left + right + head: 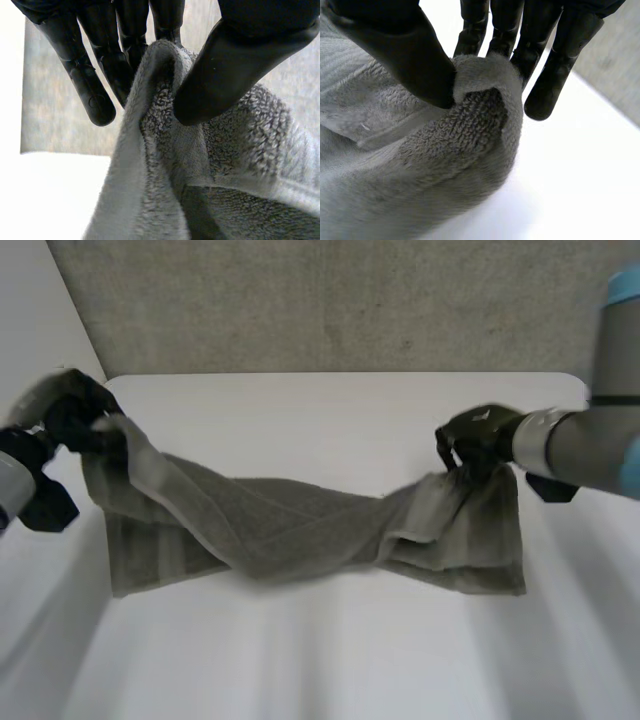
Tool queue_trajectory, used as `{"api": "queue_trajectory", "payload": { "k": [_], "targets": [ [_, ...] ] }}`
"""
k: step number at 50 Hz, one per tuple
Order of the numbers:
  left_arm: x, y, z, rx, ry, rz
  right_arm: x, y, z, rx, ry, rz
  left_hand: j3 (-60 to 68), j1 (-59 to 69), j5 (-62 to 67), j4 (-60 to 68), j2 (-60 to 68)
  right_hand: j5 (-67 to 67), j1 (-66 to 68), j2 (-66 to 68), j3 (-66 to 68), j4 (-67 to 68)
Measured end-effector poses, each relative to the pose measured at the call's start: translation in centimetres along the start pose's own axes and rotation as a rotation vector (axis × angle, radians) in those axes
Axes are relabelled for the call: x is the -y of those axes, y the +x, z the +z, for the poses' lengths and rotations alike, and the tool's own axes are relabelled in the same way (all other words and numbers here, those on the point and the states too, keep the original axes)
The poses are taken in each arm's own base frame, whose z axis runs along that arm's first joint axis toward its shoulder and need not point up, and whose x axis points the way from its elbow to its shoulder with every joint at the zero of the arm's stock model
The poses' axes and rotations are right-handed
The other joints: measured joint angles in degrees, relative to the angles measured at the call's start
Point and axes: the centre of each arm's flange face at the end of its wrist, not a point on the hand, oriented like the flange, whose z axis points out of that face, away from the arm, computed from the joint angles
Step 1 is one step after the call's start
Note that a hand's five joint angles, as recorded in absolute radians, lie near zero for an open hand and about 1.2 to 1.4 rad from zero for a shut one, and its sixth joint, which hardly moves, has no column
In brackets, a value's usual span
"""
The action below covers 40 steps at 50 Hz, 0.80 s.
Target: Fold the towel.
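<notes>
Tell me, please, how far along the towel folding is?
Grasping looks done: the left hand and right hand each pinch an end of the towel's far edge between thumb and fingers. In hand: that edge is lifted, the middle sagging, the near part lying on the table. Left, probably: carrying the held edge over the near one and laying it flat.
</notes>
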Motion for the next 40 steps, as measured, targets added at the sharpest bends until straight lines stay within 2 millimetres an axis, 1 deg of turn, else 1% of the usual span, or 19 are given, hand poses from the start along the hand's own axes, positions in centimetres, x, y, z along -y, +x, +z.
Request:
{"api": "queue_trajectory", "payload": {
  "k": [1,2,3,4,6,7,9,11,15,17,21,24,28,29,37,40],
  "targets": [
    [-0.2,-0.1,0.1,0.002,-0.008,-0.001,-0.3,0.0,0.8,-0.011,-0.015,-0.009,0.0,0.0,0.0,0.0,0.0,-4.1,-5.0,-3.8,-4.0,-4.1],
    [-0.8,-0.2,0.3,0.005,-0.027,-0.004,-0.8,0.0,1.8,-0.032,-0.036,-0.021,0.0,0.0,0.0,0.0,0.0,-13.3,-13.0,-13.0,-13.0,-12.9],
    [-1.3,-0.3,0.5,0.009,-0.043,-0.007,-1.1,0.1,2.9,-0.064,-0.051,-0.029,0.0,0.0,0.0,0.0,0.0,-25.5,-26.1,-26.1,-24.7,-24.4],
    [-1.7,-0.5,0.7,0.012,-0.056,-0.009,-1.3,0.1,3.7,-0.092,-0.058,-0.03,0.0,0.0,0.0,0.0,0.0,-36.2,-35.7,-35.2,-34.9,-34.4],
    [-2.1,-0.6,1.0,0.017,-0.071,-0.012,-1.3,0.2,4.5,-0.13,-0.055,-0.02,0.0,0.0,0.0,0.0,0.1,-46.3,-44.6,-44.7,-44.8,-44.3],
    [-2.4,-0.7,1.1,0.021,-0.079,-0.014,-1.1,0.2,4.8,-0.149,-0.045,-0.004,0.0,0.0,0.0,0.0,0.1,-49.2,-47.5,-47.2,-47.6,-47.2],
    [-2.6,-0.9,1.3,0.024,-0.086,-0.016,-0.6,0.2,4.8,-0.162,-0.023,0.026,0.0,0.0,0.0,0.0,0.1,-50.3,-47.9,-47.5,-48.3,-48.3],
    [-2.7,-1.0,1.4,0.028,-0.09,-0.017,0.1,0.1,4.3,-0.156,0.01,0.065,0.0,0.0,0.0,0.0,0.1,-50.4,-47.9,-47.5,-48.3,-48.6],
    [-2.7,-1.0,1.5,0.031,-0.09,-0.017,1.3,-0.4,2.6,-0.116,0.064,0.109,0.0,0.0,0.0,0.0,0.1,-50.4,-47.9,-47.5,-48.3,-48.6],
    [-2.7,-1.1,1.5,0.031,-0.088,-0.017,1.8,-0.8,1.2,-0.093,0.096,0.117,0.0,0.0,0.0,0.0,0.1,-50.4,-47.9,-47.5,-48.3,-48.6],
    [-2.7,-1.1,1.4,0.031,-0.088,-0.016,1.6,-1.7,-0.8,-0.084,0.143,0.096,0.0,0.0,0.0,0.0,0.1,-50.3,-47.9,-47.5,-48.3,-48.6],
    [-2.7,-1.1,1.3,0.031,-0.088,-0.016,0.8,-2.3,-1.5,-0.093,0.17,0.068,0.0,0.0,0.0,0.0,0.1,-50.2,-47.9,-47.5,-48.3,-48.6],
    [-2.8,-1.0,1.3,0.031,-0.089,-0.016,-0.3,-2.8,-1.5,-0.114,0.193,0.042,0.0,0.0,0.0,0.0,0.1,-49.4,-47.9,-47.5,-48.3,-48.6],
    [-2.8,-1.0,1.2,0.031,-0.089,-0.015,-0.9,-3.0,-1.1,-0.128,0.199,0.037,0.0,0.0,0.0,0.0,0.1,-49.1,-47.9,-47.5,-48.3,-48.6],
    [-2.8,-1.1,1.2,0.032,-0.089,-0.014,-2.5,-4.2,1.3,-0.178,0.198,0.091,0.0,0.0,0.0,0.0,0.1,-48.9,-47.9,-47.5,-48.3,-48.6],
    [-2.8,-1.1,1.1,0.033,-0.089,-0.014,-3.0,-5.1,2.1,-0.176,0.194,0.131,0.0,0.0,0.0,0.0,0.1,-48.9,-47.9,-47.5,-48.3,-48.6]
  ]
}}
